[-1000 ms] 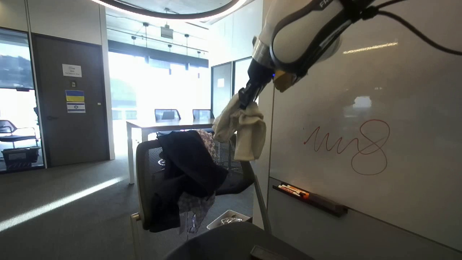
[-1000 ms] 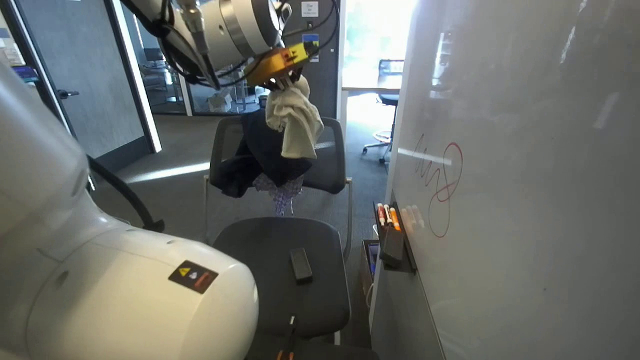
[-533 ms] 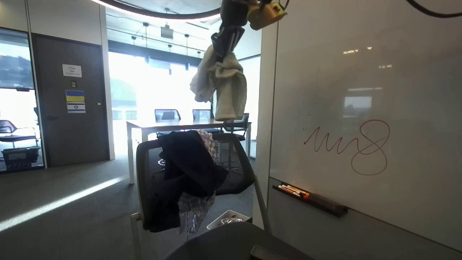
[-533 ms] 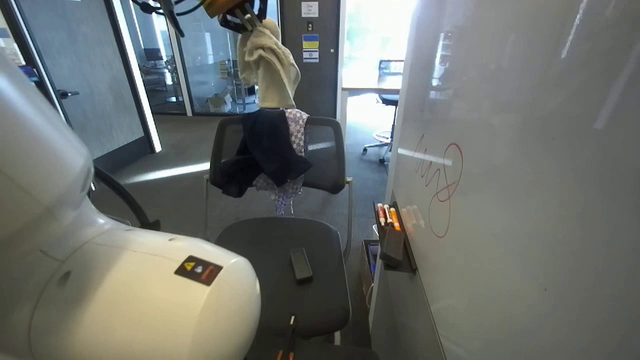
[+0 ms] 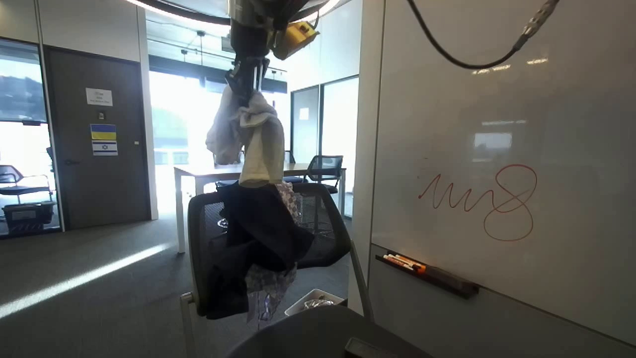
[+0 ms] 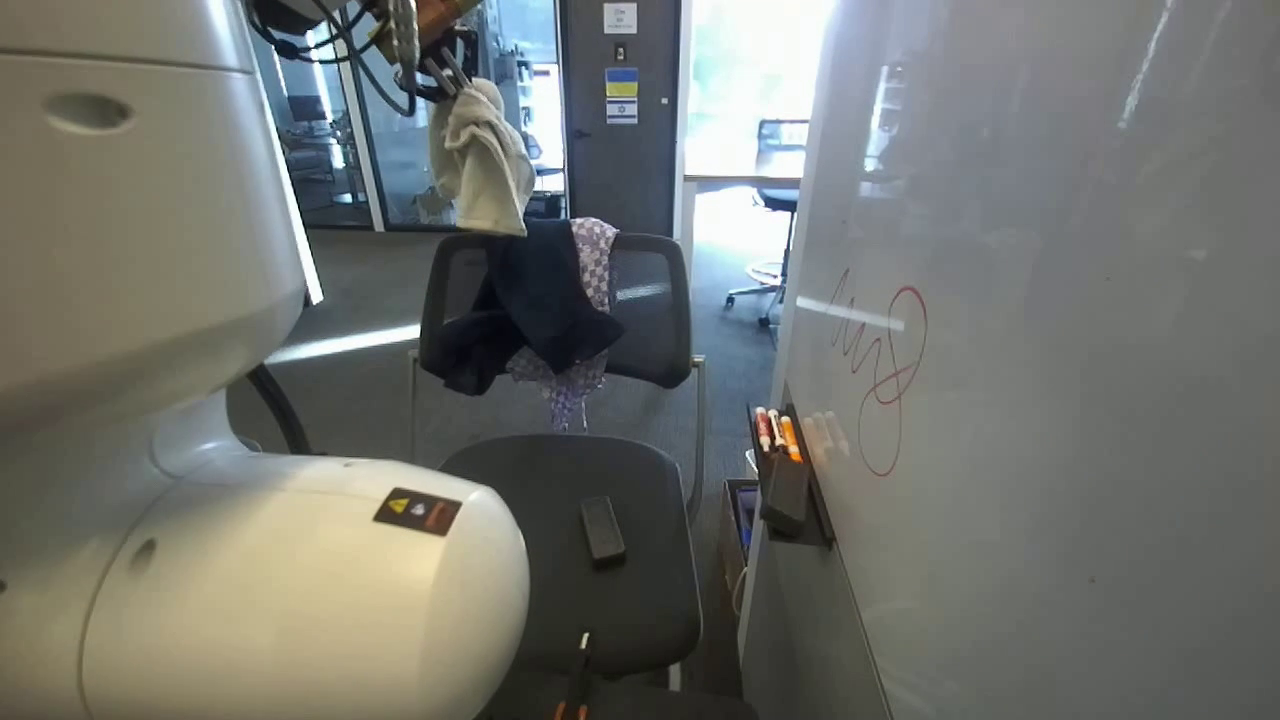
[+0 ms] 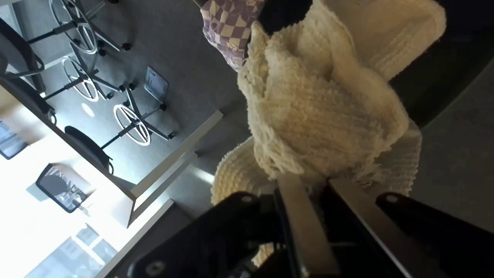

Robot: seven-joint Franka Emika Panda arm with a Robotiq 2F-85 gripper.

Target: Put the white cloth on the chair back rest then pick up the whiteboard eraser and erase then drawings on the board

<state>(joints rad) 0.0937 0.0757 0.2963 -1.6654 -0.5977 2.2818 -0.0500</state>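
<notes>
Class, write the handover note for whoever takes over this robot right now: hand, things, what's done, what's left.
Hand: shut on the cloth, whose lower end reaches the top of the chair back in both exterior views; contact unclear.
The chair back bears a dark garment and checked fabric.
A likely eraser lies on the seat; a similar block sits in the tray.
Board: red drawing not yet erased.
Done: cloth grasped and lifted.
Left: lay the cloth over the chair back, let go, take the eraser, wipe the drawing.

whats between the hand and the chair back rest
The white cloth, hanging from the hand; its lower end overlaps the dark fabric draped over the back rest in both exterior views. Whether they touch is unclear.
</notes>
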